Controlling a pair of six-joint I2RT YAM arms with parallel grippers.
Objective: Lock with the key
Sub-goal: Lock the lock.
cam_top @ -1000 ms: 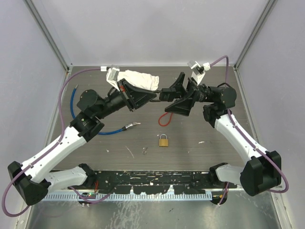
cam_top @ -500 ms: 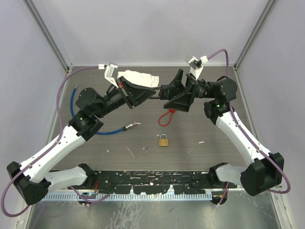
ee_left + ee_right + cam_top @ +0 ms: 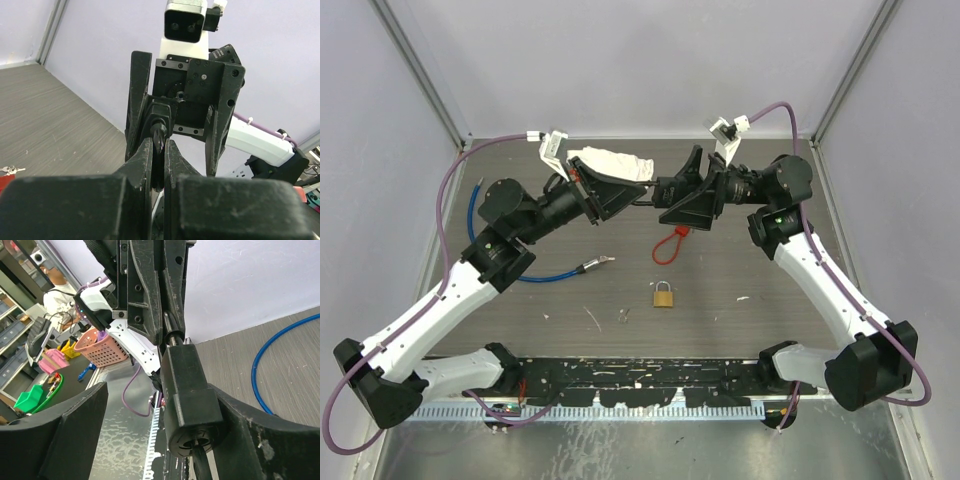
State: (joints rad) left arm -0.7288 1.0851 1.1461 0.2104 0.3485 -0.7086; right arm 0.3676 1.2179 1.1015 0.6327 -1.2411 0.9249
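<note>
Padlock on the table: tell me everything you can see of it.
The small brass-coloured padlock lies flat on the dark wood-grain table, about midway between the two arms and nearer their bases than the raised grippers. It has a squarish golden metal body and a silvery shackle that points away from the bases. Whether the shackle is latched is too small to tell. Nothing touches it. A red cord loop sits beyond it and small silvery bits lie to its left, both apart from it.
</note>
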